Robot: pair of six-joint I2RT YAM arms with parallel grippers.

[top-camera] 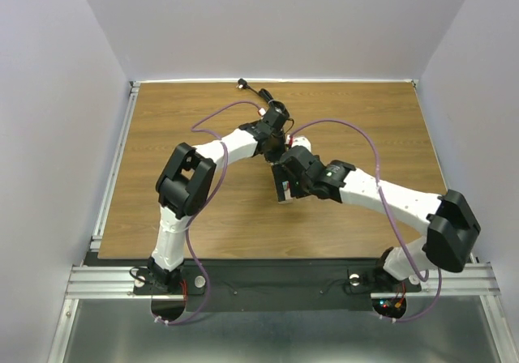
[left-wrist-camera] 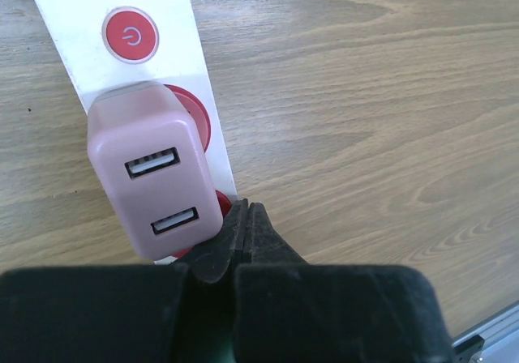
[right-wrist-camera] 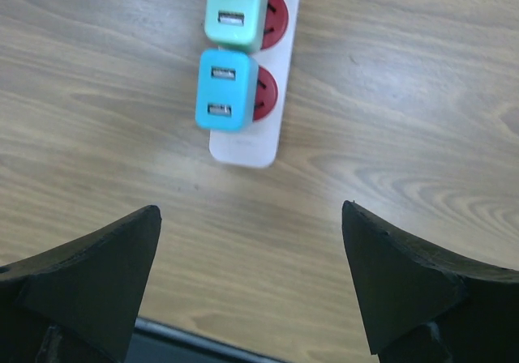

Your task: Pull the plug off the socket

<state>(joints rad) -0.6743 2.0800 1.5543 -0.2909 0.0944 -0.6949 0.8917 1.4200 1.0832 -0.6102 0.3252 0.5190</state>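
Note:
The socket (left-wrist-camera: 77, 51) is a pale strip with a red power button (left-wrist-camera: 130, 35) and round red outlets. A pink plug (left-wrist-camera: 154, 181) with two USB ports sits in it. My left gripper (left-wrist-camera: 246, 211) is shut on nothing, its tips right beside the pink plug's lower right corner, at the strip's edge. In the right wrist view the strip's end (right-wrist-camera: 247, 146) carries a blue plug (right-wrist-camera: 225, 90) and a teal plug (right-wrist-camera: 235, 10). My right gripper (right-wrist-camera: 251, 217) hangs open above bare table just short of that end. From above, both grippers (top-camera: 282, 140) (top-camera: 284, 183) cover the strip.
The strip's thin black cord (top-camera: 253, 90) runs to the back of the wooden table (top-camera: 381, 120). Grey walls close in the left, back and right sides. An aluminium rail (top-camera: 284, 280) carries both arm bases along the near edge.

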